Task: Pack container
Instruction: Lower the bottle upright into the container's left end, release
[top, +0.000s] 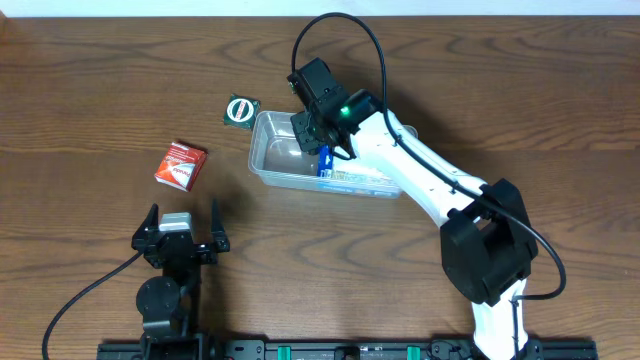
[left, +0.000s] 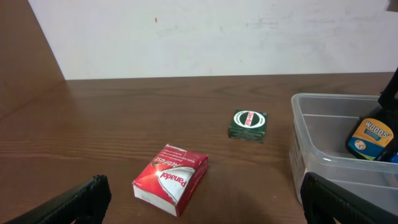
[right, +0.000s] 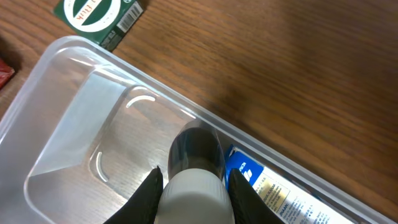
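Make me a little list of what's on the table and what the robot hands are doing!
container: clear tub, mid-table
right gripper: inside the container, shut on a white-capped bottle
blue box: lying in the container
red box: on the table, left of the container
green packet: just outside the container's corner
left gripper: open, empty

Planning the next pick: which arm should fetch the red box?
Probably left: the left tool is open and empty, the red box lying just ahead. The right tool is busy, closed on a bottle inside the tub.
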